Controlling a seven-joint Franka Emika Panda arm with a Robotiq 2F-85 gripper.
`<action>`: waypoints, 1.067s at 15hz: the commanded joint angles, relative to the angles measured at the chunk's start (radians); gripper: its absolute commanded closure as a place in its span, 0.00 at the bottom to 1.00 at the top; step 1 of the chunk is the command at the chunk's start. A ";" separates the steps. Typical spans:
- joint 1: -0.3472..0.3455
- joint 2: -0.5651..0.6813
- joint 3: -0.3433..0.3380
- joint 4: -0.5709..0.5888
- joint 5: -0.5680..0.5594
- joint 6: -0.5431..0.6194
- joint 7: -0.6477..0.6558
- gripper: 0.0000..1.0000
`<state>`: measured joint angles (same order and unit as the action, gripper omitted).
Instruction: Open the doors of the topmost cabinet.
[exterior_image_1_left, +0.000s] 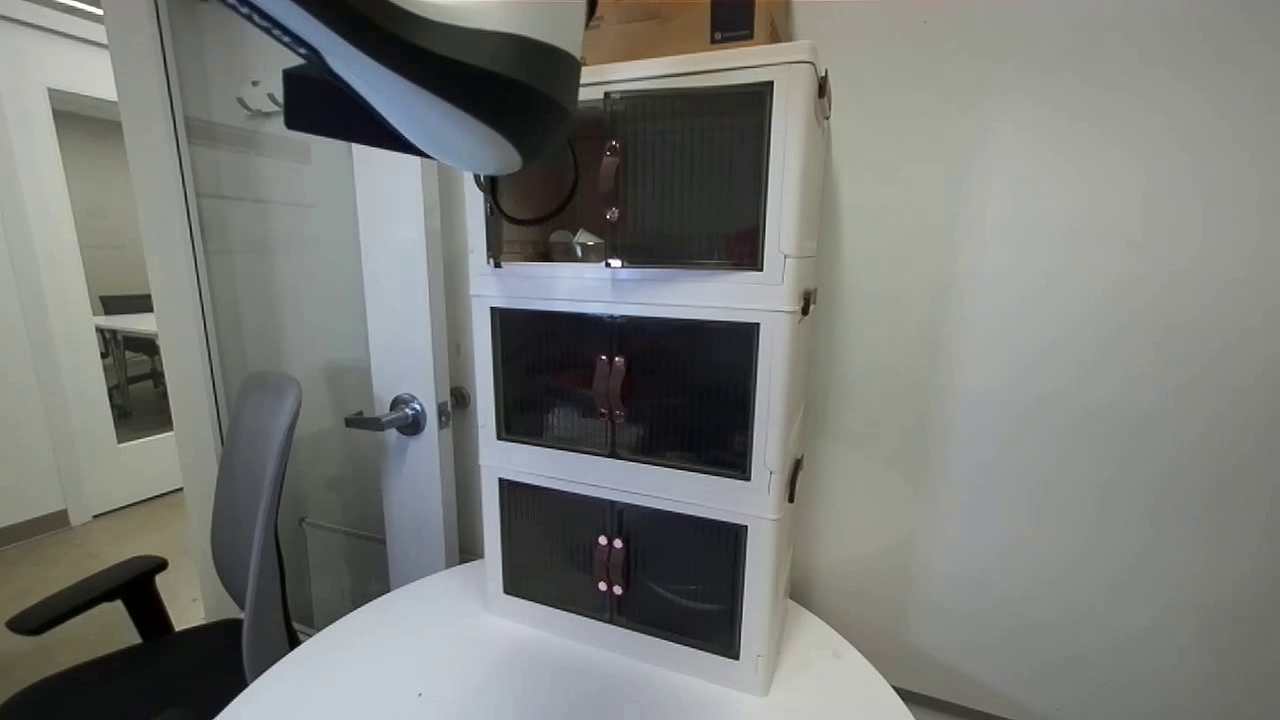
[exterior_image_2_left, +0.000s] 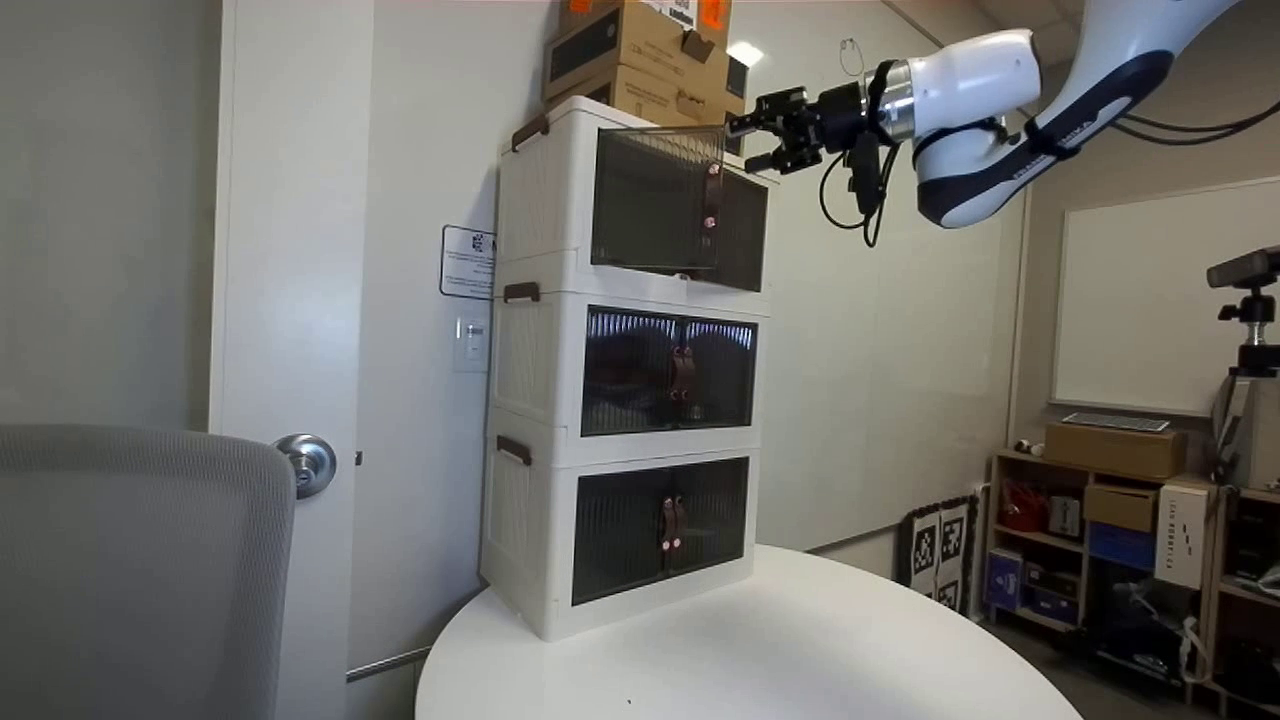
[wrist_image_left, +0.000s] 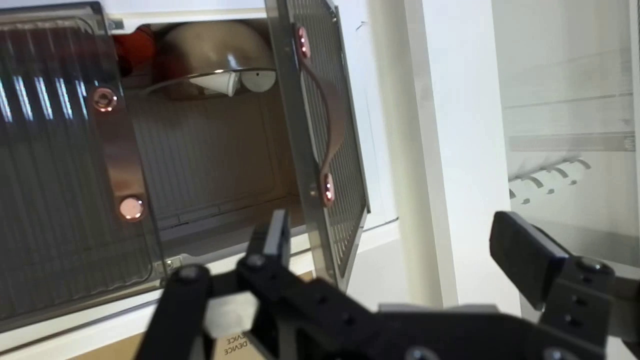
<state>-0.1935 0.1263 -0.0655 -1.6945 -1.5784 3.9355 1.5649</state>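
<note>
The topmost cabinet is white-framed and shows in both exterior views. One of its doors, smoky with a brown handle, stands swung outward, and in the wrist view it is seen nearly edge-on. The other door looks closed or nearly so; it also shows in the wrist view. My gripper is open and empty at the swung door's upper free corner. In the upside-down wrist view, the fingers lie on either side of that door's edge, apparently not gripping it. In an exterior view the arm hides the gripper.
Two alike cabinet units stand below on a round white table. Cardboard boxes sit on top of the stack. A metal bowl and cups lie inside the top cabinet. A wall, a glass door and a chair are close by.
</note>
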 joint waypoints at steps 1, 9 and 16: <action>0.041 -0.174 -0.013 -0.241 0.068 -0.111 -0.057 0.00; 0.042 -0.396 0.019 -0.454 0.104 -0.530 -0.211 0.00; 0.098 -0.263 -0.057 -0.403 0.357 -0.510 -0.598 0.00</action>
<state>-0.1357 -0.2346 -0.0833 -2.1225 -1.3683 3.3516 1.1632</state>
